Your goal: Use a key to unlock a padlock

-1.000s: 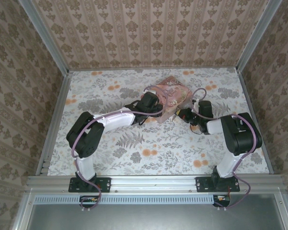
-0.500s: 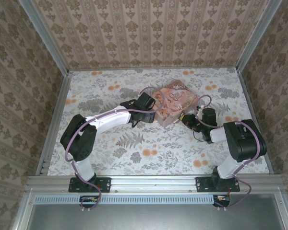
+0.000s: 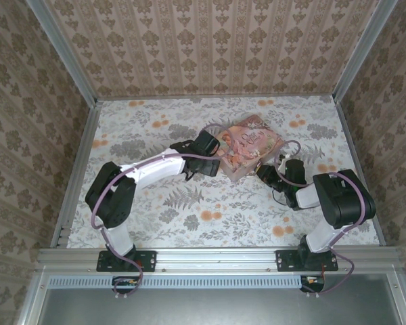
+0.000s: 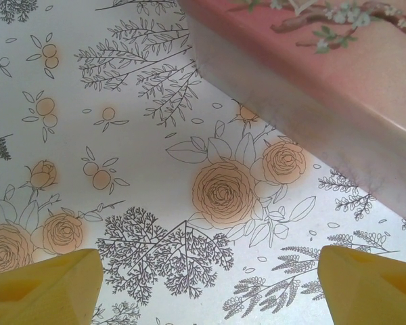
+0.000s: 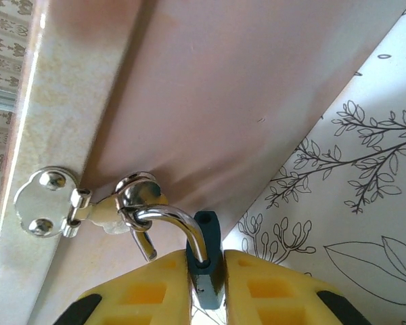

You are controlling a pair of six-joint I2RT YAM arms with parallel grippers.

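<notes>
Blue-grey padlock [image 5: 208, 261], hooked on the pink tin's [image 5: 223, 101] hasp [image 5: 132, 193], clamped in my right pincer [image 5: 208, 298]; one shackle leg [image 5: 147, 249] looks free, so unlocking seems done. My left pincer [image 4: 210, 277] stands apart, empty.

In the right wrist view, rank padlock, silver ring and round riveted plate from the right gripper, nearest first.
1. Small dark-blue metal padlock: within the right gripper.
2. Silver metal ring: just up-left.
3. Round silver riveted plate: far left.
</notes>
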